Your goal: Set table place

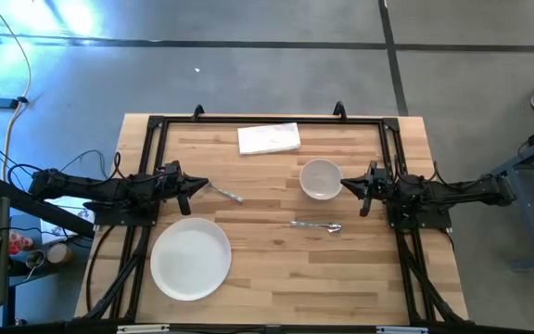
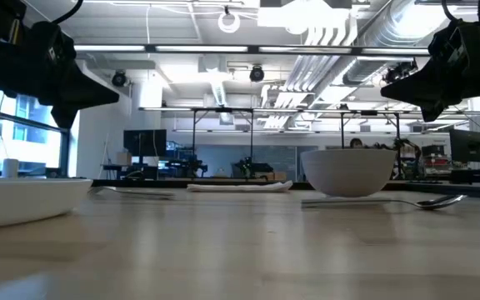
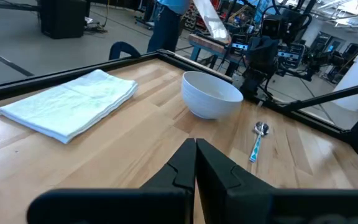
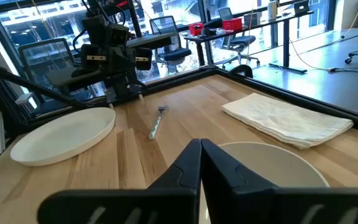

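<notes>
On the light wooden table [image 1: 267,278] a white plate [image 1: 190,259] lies near the front left. A white bowl [image 1: 321,179] stands at the right, with a metal spoon [image 1: 317,225] lying just nearer the front edge. A metal fork [image 1: 224,192] lies at the left. My left gripper [image 1: 196,185] is shut at the left edge, above the table beside the fork. My right gripper [image 1: 349,186] is shut at the right edge, just beside the bowl. Neither holds anything.
A folded white napkin [image 1: 269,138] lies at the far edge. A black rail frame [image 1: 267,121] runs round the tabletop. Bare wood lies in the middle and at the front right. A person's legs [image 3: 166,25] show beyond the table's far side.
</notes>
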`<state>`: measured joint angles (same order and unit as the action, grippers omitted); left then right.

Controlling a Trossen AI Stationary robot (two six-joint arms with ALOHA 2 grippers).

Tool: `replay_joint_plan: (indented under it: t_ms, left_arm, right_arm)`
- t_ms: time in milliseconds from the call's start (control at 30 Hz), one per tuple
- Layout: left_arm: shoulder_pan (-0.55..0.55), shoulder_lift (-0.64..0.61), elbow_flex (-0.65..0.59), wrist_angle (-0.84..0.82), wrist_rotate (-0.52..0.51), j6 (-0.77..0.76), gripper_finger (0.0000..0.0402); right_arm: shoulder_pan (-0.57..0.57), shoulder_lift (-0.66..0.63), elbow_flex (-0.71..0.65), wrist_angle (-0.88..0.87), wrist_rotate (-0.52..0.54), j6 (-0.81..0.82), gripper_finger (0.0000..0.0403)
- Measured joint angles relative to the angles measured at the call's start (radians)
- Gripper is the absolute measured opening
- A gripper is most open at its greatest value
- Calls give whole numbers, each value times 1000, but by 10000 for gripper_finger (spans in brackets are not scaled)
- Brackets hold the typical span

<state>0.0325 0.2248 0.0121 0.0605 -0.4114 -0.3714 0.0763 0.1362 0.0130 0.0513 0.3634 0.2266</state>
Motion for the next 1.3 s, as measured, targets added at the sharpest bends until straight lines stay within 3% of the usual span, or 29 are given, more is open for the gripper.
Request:
replay_joint_plan:
  t_ms: [667, 1033, 1300]
  left_arm:
    - [0, 0, 0, 0, 0, -12, 1]
    - [0, 0, 0, 38, -54, -376, 1]
    - [0, 0, 0, 90, -121, -423, 1]
  right_arm:
    - [0, 0, 0, 0, 0, 0, 0]
    - [0, 0, 0, 0, 0, 0, 0]
    - [0, 0, 0, 4, 0, 0, 0]
